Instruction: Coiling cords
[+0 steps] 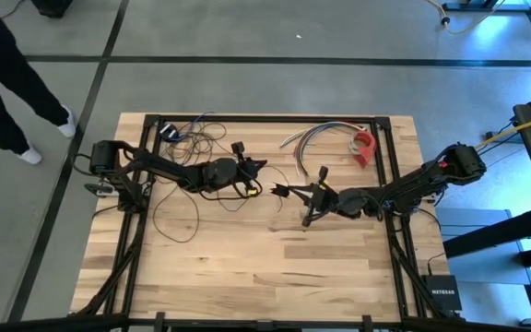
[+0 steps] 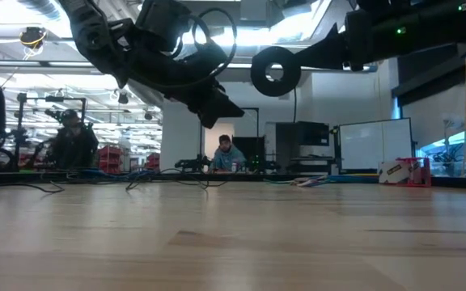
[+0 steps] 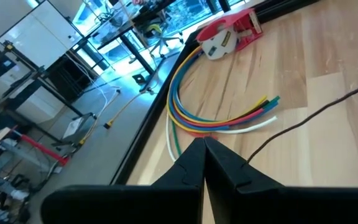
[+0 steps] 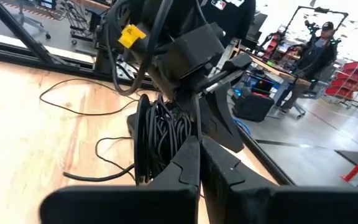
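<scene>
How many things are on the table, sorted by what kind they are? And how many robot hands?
Thin dark cords: 1 long tangle, partly wound on a spool at the right gripper
Black spool: 1, held by the right gripper
Bundle of coloured wires: 1
Red tape dispenser: 1
Robot grippers: 2, the left gripper and the right gripper, both shut
Total: at least 4 things on or above the table, plus 2 grippers

Light wooden table point(image 1: 247, 267), black frame along edges. Cords point(image 1: 175, 214) lie in loose loops on top beside and behind closed left jaws, tangle near far edge. Bundle of multicoloured wires point(image 3: 216, 121) curves on wood just ahead of left jaws, far-side of right jaws. Red tape dispenser point(image 3: 227, 36) sits past wires, near table's far right corner. Near half of top, below both jaws, bare wood.
</scene>
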Controlling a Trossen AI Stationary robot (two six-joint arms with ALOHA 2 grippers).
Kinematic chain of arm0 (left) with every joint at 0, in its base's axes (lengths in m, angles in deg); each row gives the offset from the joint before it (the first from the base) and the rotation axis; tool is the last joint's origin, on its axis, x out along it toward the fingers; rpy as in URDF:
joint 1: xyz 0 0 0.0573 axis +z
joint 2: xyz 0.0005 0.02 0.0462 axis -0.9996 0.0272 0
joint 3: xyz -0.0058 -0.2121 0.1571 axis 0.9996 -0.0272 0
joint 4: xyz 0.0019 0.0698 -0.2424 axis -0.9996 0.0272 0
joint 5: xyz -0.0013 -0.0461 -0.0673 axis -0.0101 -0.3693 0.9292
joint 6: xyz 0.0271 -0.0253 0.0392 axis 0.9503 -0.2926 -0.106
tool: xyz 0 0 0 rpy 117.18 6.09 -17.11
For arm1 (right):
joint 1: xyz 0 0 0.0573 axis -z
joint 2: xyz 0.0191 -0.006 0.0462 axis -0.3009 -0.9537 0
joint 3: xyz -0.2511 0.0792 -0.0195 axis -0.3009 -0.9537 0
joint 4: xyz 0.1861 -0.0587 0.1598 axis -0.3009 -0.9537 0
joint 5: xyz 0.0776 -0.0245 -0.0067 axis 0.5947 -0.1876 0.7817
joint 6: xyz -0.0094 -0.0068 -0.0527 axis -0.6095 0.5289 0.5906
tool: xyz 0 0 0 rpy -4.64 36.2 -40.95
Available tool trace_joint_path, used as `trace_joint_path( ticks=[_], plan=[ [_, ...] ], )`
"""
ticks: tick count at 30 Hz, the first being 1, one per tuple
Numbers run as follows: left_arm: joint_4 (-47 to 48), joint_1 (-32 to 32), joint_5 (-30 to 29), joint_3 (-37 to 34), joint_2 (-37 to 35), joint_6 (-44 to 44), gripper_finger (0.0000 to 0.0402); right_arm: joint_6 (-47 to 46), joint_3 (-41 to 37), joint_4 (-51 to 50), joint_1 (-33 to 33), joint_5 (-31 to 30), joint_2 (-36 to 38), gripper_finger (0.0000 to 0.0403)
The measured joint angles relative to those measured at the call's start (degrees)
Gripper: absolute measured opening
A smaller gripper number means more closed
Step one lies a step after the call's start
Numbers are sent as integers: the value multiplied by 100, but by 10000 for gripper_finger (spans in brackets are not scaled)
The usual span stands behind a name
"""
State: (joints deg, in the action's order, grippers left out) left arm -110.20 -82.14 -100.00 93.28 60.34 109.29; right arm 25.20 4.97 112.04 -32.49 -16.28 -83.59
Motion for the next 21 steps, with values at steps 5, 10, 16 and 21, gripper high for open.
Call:
trace_joint_path(
  ticks=[5, 10, 16, 21],
  plan=[
    [-17, 0, 0, 0, 0, -30, 1, 145, 0, 195, 0, -61, 0, 5],
    [-20, 0, -2, 0, 0, -150, 1, 45, 0, 142, 0, -124, 0, 5],
    [-68, 0, 0, 0, -8, -178, 1, -6, 0, 113, 0, -35, -2, 5],
    [-44, -2, -1, 2, -181, -187, 1, -4, 0, 1, 0, -45, -1, 5]
  ],
)
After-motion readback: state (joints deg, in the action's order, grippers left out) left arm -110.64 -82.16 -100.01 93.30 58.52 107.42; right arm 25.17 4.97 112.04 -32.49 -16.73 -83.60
